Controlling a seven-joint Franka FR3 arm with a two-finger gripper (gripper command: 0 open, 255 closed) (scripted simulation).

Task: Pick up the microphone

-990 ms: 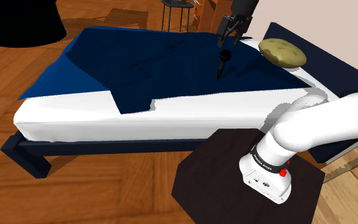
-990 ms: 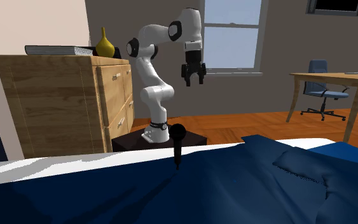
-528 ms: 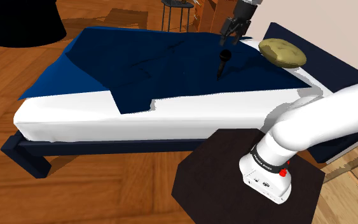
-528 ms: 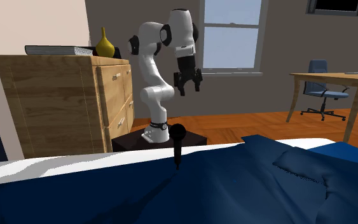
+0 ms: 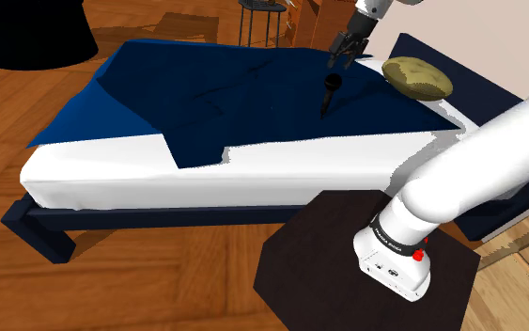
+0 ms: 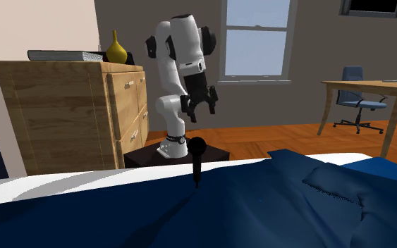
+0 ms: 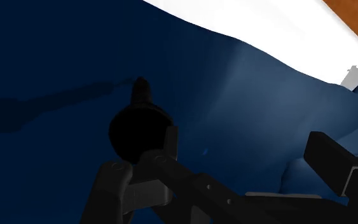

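A black microphone [image 5: 329, 92] stands on the dark blue bedspread [image 5: 243, 103], head up and leaning a little. In the second exterior view the microphone [image 6: 198, 158] rises near the bed's far edge. My black gripper [image 5: 339, 58] hangs open in the air just above and beyond it, tilted, touching nothing. In the second exterior view the gripper [image 6: 199, 113] hovers a short way above the microphone's head. The wrist view has the microphone's round head [image 7: 139, 130] close by the left finger [image 7: 169, 141], with the gripper [image 7: 247, 153] spread wide and nothing between its fingers.
An olive-tan cushion [image 5: 418, 77] lies on the bed beside the microphone. White sheet [image 5: 253, 169] runs along the bed's near edge. My dark stand [image 5: 365, 273] is at the bedside. A wooden dresser [image 6: 70, 113], a desk [image 6: 369, 88] and an office chair [image 6: 355, 98] stand around.
The arm has swung over and the open gripper has come down and tilted toward the microphone. The microphone has not moved.
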